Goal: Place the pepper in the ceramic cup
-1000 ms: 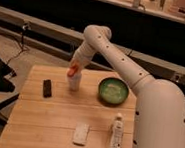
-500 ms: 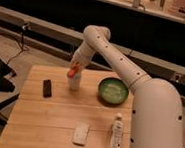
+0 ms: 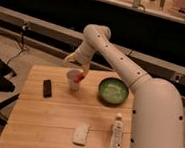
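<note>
Gripper (image 3: 78,70): hung directly over the ceramic cup (image 3: 73,81), positioned for a drop; fingers open. Pepper (image 3: 78,77): orange-red, at the cup's rim beneath the gripper, released. Green bowl (image 3: 113,90): stood apart, right.

The white arm (image 3: 135,78) reaches from the lower right up to a bent elbow near the top, then angles down and left. The gripper (image 3: 79,73) hangs at its end, pointing downward.
</note>
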Robot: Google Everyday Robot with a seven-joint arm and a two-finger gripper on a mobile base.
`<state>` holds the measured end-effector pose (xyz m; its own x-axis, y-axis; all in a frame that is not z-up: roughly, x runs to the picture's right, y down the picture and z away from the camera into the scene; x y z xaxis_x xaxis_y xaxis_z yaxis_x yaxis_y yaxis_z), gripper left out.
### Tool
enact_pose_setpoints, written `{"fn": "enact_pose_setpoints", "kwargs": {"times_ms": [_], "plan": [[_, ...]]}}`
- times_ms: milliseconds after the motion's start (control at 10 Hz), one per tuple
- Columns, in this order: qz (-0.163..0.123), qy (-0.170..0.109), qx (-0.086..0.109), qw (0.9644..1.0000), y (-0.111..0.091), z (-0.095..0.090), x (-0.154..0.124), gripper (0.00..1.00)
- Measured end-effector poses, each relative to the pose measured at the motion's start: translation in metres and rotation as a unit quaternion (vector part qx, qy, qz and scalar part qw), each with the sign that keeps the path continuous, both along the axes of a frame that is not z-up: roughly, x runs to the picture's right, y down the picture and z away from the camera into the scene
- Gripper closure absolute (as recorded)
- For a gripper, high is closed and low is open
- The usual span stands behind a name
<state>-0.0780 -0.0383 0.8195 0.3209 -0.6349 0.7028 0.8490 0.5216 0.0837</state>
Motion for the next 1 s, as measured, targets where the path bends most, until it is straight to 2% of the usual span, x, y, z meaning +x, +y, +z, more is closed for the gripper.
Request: {"fn": "enact_pose_setpoints", "kwargs": {"times_ms": [500, 1000], "plan": [[0.002, -0.001, 0.001, 1.0000, -0.0061, -0.0068, 0.0013, 0.20], [0.007, 0.002, 0.001, 1.0000, 0.0017, -0.0030, 0.0082, 0.20]]}}
